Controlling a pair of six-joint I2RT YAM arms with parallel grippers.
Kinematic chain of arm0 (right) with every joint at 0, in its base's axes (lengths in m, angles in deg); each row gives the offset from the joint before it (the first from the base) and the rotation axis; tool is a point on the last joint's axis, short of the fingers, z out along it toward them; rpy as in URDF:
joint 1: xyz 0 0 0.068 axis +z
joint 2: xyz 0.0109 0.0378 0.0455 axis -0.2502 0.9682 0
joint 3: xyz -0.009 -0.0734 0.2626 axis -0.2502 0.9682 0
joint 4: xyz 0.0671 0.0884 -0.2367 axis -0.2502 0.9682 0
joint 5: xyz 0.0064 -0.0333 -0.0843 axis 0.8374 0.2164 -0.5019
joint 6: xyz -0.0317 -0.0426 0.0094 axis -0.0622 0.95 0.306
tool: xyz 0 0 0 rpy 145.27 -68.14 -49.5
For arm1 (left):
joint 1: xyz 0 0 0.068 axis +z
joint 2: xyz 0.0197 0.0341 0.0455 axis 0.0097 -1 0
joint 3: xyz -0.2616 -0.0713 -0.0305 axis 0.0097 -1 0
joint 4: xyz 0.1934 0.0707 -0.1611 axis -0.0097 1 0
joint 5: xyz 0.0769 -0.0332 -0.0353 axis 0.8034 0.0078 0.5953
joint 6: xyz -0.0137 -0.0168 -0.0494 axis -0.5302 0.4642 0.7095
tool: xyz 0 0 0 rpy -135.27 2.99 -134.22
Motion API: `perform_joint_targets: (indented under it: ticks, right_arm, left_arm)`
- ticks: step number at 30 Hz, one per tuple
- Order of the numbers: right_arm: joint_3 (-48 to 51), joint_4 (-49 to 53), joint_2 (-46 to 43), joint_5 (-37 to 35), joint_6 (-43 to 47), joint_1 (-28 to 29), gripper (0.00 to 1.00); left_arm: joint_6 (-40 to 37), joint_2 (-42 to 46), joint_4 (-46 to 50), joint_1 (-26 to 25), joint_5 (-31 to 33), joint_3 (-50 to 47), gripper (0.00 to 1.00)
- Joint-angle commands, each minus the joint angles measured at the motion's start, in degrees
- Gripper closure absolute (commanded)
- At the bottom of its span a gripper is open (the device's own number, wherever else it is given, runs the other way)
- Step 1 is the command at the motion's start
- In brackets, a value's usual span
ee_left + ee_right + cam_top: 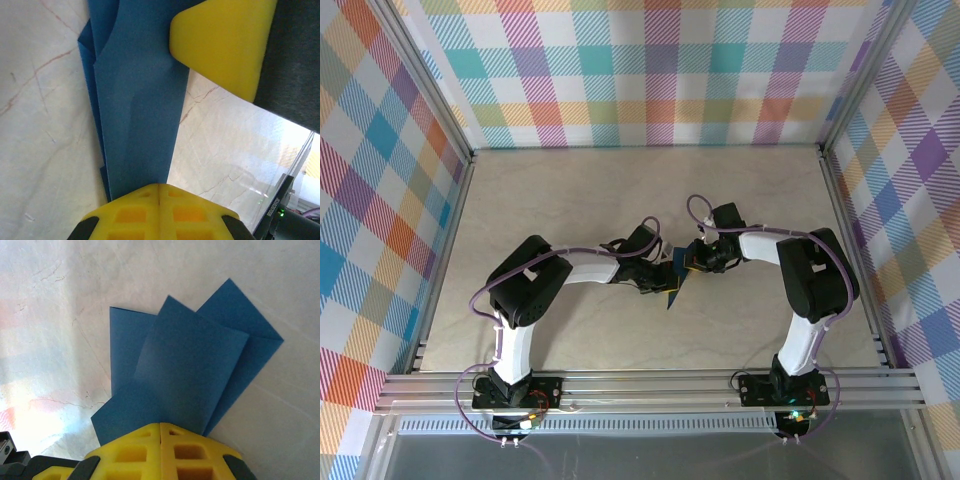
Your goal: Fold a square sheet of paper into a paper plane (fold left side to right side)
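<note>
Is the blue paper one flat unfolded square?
No, the paper shows several creased layers fanned out from the right claw.

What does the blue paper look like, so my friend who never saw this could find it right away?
Start at the pale marbled table and go to its middle, where the left gripper and the right gripper meet. Pinched in their yellow fingers is the sheet of paper. It is thin, plain dark blue, and creased into overlapping pointed flaps.

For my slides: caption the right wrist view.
Right gripper shut on folded dark-blue paper, its layers fanned out over the pale marbled table.
</note>
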Motion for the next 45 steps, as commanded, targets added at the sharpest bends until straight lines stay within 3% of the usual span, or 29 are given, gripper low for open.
perform_joint_targets:
  ticks: [1, 10, 18, 31, 45]
  right_arm:
    - [-0.2, 5.2, 1.3, -1.2, 0.7, 0.9, 1.0]
    - [-1.0, 1.1, -8.4, 4.4, -1.4, 0.9, 1.0]
    - [7.8, -6.0, -13.3, 7.7, -3.9, 1.8, 1.0]
    - [10.6, -14.3, -6.3, 6.5, -7.9, 8.8, 1.0]
    - [9.0, -9.8, -3.4, -1.5, -2.9, 8.9, 0.99]
  left_arm:
    - [-1.1, -1.8, 3.0, -1.1, 1.6, -2.2, 1.0]
    - [-2.1, -0.6, 5.7, -2.0, 4.9, -4.6, 1.0]
    - [-1.6, 3.3, 5.4, -2.1, 6.6, -10.2, 1.0]
    - [0.0, 6.8, 5.0, -2.1, 8.4, -14.7, 1.0]
    - [0.1, 6.1, 7.6, -2.1, 9.5, -14.1, 1.0]
